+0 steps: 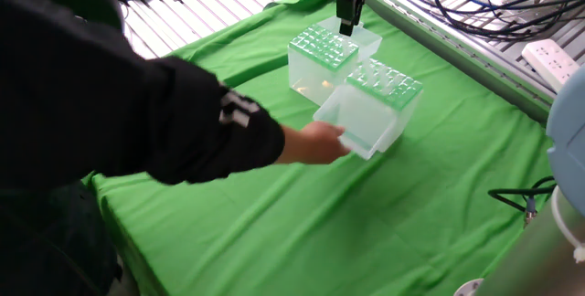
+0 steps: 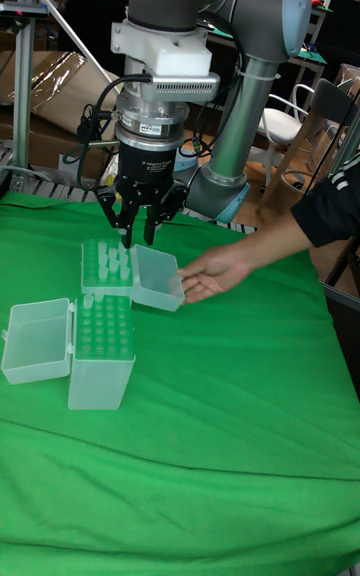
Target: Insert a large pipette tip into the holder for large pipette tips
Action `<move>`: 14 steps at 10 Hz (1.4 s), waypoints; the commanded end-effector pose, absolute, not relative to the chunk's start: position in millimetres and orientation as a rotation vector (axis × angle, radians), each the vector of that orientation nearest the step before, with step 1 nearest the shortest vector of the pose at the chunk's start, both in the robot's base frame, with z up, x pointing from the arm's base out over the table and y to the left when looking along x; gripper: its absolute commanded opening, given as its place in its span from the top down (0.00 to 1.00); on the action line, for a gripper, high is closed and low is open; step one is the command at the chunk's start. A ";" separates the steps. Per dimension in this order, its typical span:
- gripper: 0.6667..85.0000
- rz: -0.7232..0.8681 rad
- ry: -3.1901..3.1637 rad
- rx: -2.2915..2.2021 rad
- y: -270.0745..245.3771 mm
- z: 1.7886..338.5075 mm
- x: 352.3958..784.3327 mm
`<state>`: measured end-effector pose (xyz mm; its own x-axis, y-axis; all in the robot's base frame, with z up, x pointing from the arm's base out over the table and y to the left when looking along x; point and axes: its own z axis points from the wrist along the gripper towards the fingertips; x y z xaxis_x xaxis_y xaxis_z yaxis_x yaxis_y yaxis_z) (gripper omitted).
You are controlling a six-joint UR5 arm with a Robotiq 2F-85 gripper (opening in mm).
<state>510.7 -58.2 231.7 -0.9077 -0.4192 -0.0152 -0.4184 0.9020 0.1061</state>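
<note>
The holder for large pipette tips (image 1: 386,86) (image 2: 107,266) is the translucent box with the bright green hole plate. Its clear lid (image 1: 345,118) (image 2: 158,278) hangs open toward a person's hand (image 1: 318,142) (image 2: 208,281), which touches it. My gripper (image 1: 347,11) (image 2: 139,228) hangs a little above the boxes and points down. In the tall fixed view it is over the holder's far edge. Its dark fingers stand close together. No large pipette tip shows between them, and I cannot tell whether one is held.
A second translucent box (image 1: 322,49) (image 2: 100,336) with a green top of mostly empty holes stands right beside the holder, its lid (image 1: 364,37) (image 2: 38,339) open. The person's black-sleeved arm (image 1: 137,122) reaches across the green cloth (image 1: 366,214). Cables and metal rails lie beyond the cloth.
</note>
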 end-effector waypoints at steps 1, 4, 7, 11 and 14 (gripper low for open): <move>0.55 -0.198 -3.060 0.659 -49.0 233.0 509.9; 0.54 -0.129 -3.060 0.583 -30.7 236.6 502.8; 0.59 -0.155 -3.064 0.627 -45.6 233.4 503.0; 0.59 -0.013 -3.080 0.311 -73.6 233.4 499.5; 0.61 -0.024 -3.105 0.278 -84.2 230.3 505.0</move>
<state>501.6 -72.3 231.6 -0.9757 -0.2160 0.0362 -0.2154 0.9763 0.0204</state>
